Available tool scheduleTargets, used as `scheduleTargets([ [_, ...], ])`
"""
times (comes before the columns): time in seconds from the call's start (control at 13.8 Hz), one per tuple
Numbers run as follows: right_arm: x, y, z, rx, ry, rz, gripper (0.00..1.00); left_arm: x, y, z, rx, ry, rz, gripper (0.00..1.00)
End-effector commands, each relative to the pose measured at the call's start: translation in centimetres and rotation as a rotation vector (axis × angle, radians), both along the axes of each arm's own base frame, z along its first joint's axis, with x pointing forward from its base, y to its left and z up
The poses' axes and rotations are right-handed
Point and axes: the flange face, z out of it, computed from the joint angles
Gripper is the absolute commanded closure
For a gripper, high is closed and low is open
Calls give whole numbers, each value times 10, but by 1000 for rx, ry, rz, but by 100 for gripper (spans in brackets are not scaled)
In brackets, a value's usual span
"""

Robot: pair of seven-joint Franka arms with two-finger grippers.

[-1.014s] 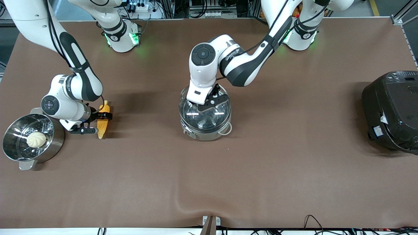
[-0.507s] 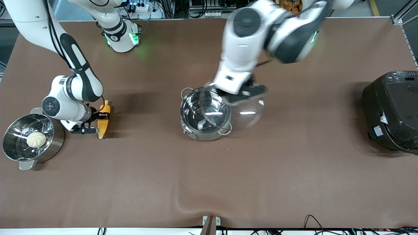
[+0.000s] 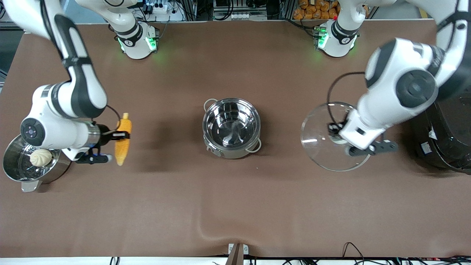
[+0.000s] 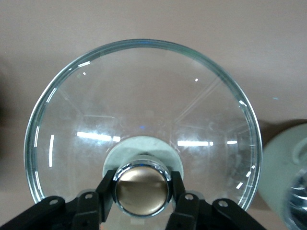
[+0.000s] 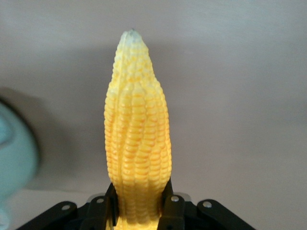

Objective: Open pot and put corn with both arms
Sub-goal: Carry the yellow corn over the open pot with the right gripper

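The steel pot (image 3: 232, 127) stands uncovered mid-table with nothing inside. Its clear glass lid (image 3: 318, 147) hangs over the table between the pot and the black cooker, and my left gripper (image 3: 335, 137) is shut on its knob. In the left wrist view the round knob (image 4: 142, 190) sits clamped in the left gripper (image 4: 142, 192), with the lid (image 4: 144, 110) spreading out around it. My right gripper (image 3: 117, 135) is shut on the thick end of the yellow corn (image 3: 123, 141), held above the table beside the steamer pot. The right wrist view shows the corn (image 5: 137, 129) sticking out of the right gripper (image 5: 139, 203).
A steel steamer pot (image 3: 60, 169) with a white bun (image 3: 40, 157) in it stands at the right arm's end of the table, partly under the right arm. A large black cooker (image 3: 449, 132) sits at the left arm's end, close to the left arm's wrist.
The left arm lifted the lid off the pot and swung it toward the cooker. The right gripper shut on the corn and raised it off the table.
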Motion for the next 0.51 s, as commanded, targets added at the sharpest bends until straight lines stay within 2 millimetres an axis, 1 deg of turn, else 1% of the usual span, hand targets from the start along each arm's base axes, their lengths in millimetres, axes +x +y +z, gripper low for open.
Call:
scheduleTargets([
  [0.0, -19, 141, -3, -47, -34, -85, 90, -5, 33, -42, -19, -21, -7, 100],
  [0.07, -33, 187, -5, -55, -60, -111, 90, -1, 65, -59, -37, -31, -22, 100],
  [0.14, -39, 211, -2, -47, -76, -136, 90, -2, 81, -72, -43, -31, -26, 100],
  [0.22, -44, 228, -6, -49, -77, -147, 90, -6, 87, -83, -44, -25, -22, 100],
  [0.29, -56, 255, -8, -51, -76, -136, 89, -13, 88, -91, -45, -20, -18, 100],
  [0.36, -68, 281, -14, -64, -70, -139, 89, -21, 93, -104, -50, -44, -10, 100],
  [0.43, -73, 299, -24, -70, -66, -162, 89, -31, 102, -119, -49, -70, -2, 100],
])
